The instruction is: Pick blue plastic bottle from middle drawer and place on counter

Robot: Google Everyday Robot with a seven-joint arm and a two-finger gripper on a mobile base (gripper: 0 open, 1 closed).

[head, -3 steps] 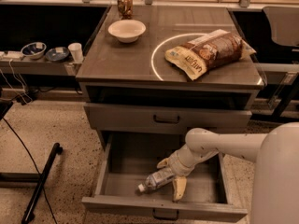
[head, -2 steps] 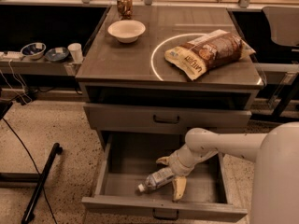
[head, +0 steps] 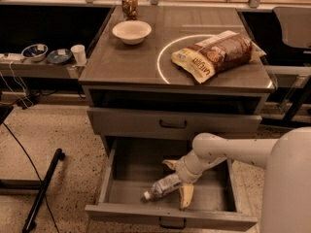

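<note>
The middle drawer (head: 146,215) is pulled open at the bottom of the cabinet. The blue plastic bottle (head: 163,187) lies on its side inside it, white cap pointing to the front left. My gripper (head: 174,183) reaches down into the drawer from the right. Its two yellowish fingers are spread, one behind the bottle and one in front of it, so they straddle the bottle's base end. The bottle rests on the drawer floor. The counter (head: 126,57) with its thin white circle is above.
On the counter lie a snack bag (head: 214,55), a white bowl (head: 131,31) and a brown-filled jar (head: 129,6). The shallower drawer (head: 172,123) above is shut. A side shelf at left holds bowls (head: 34,52) and a cup (head: 77,54). A black pole (head: 41,188) lies on the floor.
</note>
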